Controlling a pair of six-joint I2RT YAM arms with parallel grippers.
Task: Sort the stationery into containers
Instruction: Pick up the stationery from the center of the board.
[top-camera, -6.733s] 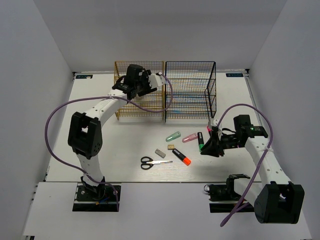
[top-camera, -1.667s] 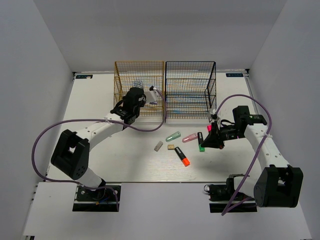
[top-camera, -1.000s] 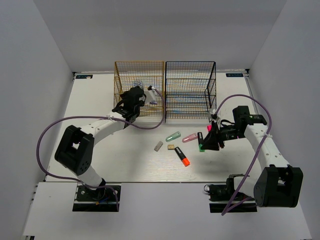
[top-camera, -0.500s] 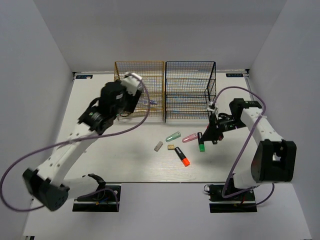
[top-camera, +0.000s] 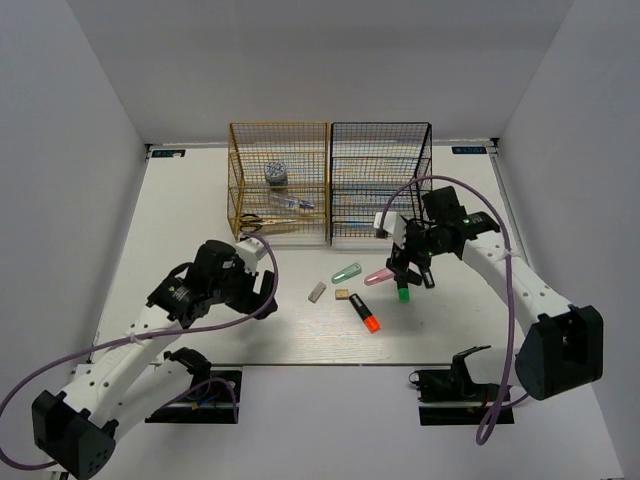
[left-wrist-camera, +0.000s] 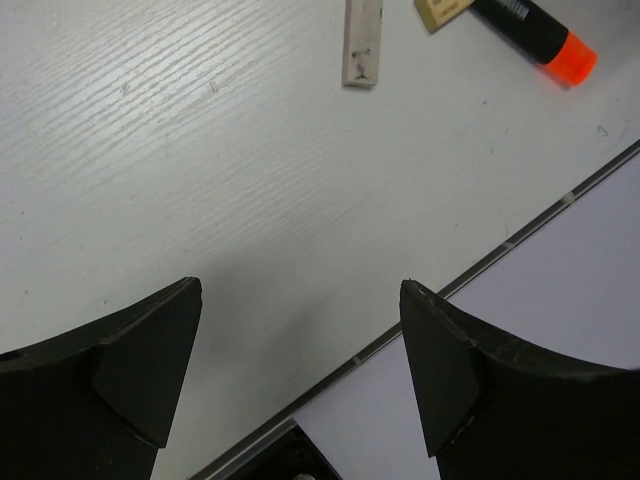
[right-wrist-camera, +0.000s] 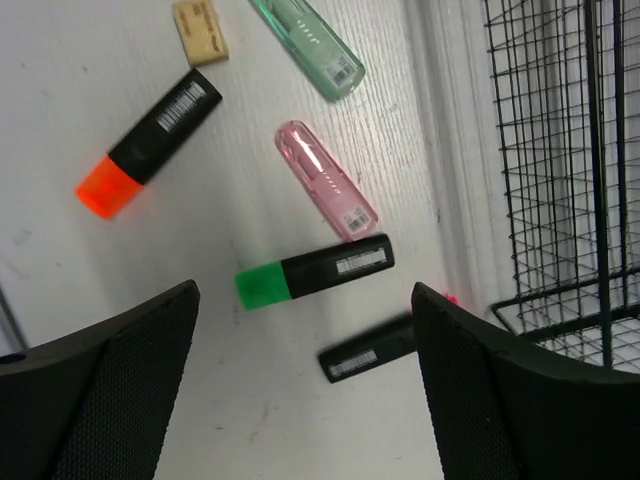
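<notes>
The gold rack (top-camera: 300, 136) holds a bluish tape roll (top-camera: 277, 174), a clear tube (top-camera: 291, 203) and black-handled scissors (top-camera: 255, 218). The black rack (top-camera: 380, 140) (right-wrist-camera: 560, 150) stands beside it. On the table lie a grey eraser (top-camera: 317, 292) (left-wrist-camera: 362, 45), a tan eraser (top-camera: 342, 294) (right-wrist-camera: 200, 30), an orange-capped highlighter (top-camera: 364, 314) (right-wrist-camera: 150, 140), a pastel green one (top-camera: 346, 272) (right-wrist-camera: 308, 45), a pastel pink one (top-camera: 379, 276) (right-wrist-camera: 325, 180), a green-capped one (right-wrist-camera: 315, 272) and a pink-capped one (right-wrist-camera: 370, 350). My right gripper (top-camera: 410, 265) (right-wrist-camera: 305, 295) hangs open above those last two. My left gripper (top-camera: 268, 292) (left-wrist-camera: 300, 290) is open over bare table, left of the erasers.
The table's front edge (left-wrist-camera: 500, 245) runs just beyond my left fingers. Purple cables (top-camera: 420, 185) loop off both arms. White walls close in the table on three sides.
My left arm has swung back from the gold rack to the near left of the table, jaws wider. My right gripper has moved toward the racks, over the green-capped and pink-capped highlighters.
</notes>
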